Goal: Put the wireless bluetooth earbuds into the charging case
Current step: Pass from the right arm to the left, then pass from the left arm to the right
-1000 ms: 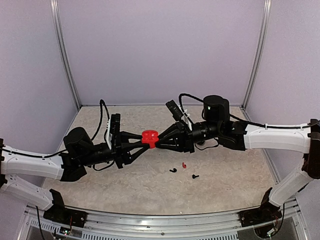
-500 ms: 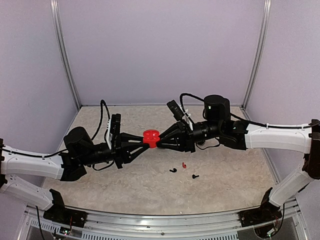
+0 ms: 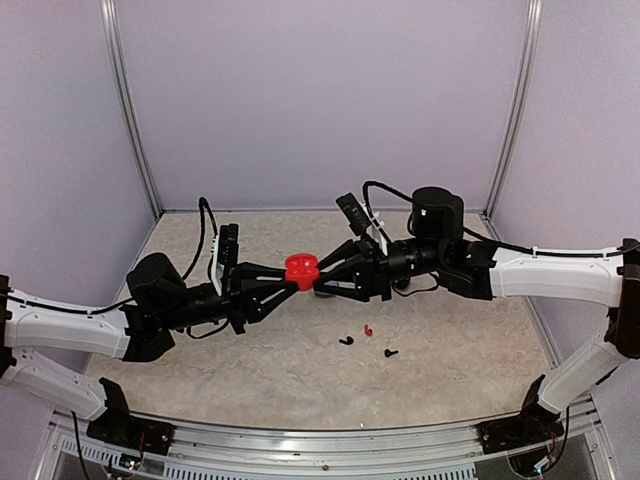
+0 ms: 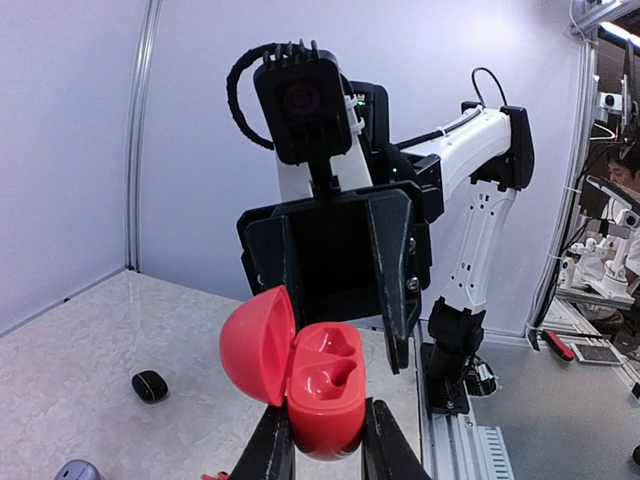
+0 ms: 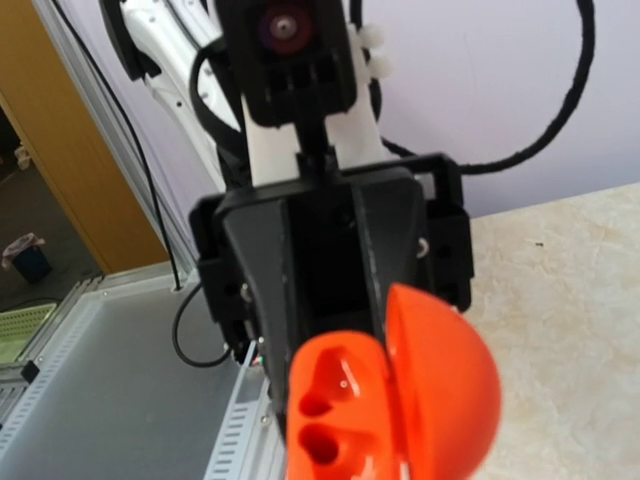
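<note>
The red charging case (image 3: 300, 268) hangs in mid-air above the middle of the table, lid hinged open. Both sockets of the charging case (image 4: 325, 375) are empty. My left gripper (image 4: 325, 425) is shut on its lower body, one finger on each side. My right gripper (image 3: 318, 283) faces it from the right. Its fingers (image 4: 395, 280) stand spread wide on either side of the case without pinching it. In the right wrist view the charging case (image 5: 335, 420) fills the bottom of the frame. On the table lie a red earbud (image 3: 368, 329) and two black earbuds (image 3: 346, 340) (image 3: 391, 352).
A small black rounded case (image 4: 150, 385) and a silvery grey one (image 4: 78, 470) lie on the marbled tabletop (image 3: 280, 370). Pale walls with metal posts (image 3: 130, 110) close in the back and sides. A rail (image 3: 300, 440) runs along the near edge.
My right gripper's fingers have spread apart off the case. My left gripper has closed tighter on the case, which sits slightly higher than before. The earbuds on the table have not moved.
</note>
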`<action>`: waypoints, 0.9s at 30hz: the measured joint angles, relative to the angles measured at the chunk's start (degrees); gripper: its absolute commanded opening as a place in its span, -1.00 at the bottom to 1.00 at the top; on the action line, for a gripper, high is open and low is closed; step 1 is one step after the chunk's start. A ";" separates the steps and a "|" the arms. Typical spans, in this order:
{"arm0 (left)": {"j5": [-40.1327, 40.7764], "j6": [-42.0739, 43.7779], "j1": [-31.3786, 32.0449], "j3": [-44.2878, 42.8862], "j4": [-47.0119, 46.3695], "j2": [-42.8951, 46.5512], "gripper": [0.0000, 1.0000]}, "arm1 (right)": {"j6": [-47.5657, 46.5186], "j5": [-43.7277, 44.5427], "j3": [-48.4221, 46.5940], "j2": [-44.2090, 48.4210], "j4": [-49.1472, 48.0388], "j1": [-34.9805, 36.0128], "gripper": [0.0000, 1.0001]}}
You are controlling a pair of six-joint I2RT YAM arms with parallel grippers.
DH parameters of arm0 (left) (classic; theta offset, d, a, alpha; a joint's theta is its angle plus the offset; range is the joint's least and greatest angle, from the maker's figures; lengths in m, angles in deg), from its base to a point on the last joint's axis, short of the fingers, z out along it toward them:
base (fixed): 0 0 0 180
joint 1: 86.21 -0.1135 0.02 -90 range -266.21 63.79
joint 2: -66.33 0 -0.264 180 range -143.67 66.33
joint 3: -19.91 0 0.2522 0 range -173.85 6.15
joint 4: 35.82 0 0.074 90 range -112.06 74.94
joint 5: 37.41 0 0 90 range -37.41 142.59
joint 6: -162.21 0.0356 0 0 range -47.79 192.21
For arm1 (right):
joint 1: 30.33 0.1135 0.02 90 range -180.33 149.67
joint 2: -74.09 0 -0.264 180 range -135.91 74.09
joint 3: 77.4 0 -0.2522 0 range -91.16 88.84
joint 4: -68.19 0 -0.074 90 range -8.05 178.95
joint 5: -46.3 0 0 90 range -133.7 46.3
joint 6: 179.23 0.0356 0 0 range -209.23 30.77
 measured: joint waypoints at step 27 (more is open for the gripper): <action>0.11 -0.98 0.02 0.00 -3.98 -3.13 -0.83 | 4.48 -1.44 1.16 -3.58 -7.52 0.07 -0.30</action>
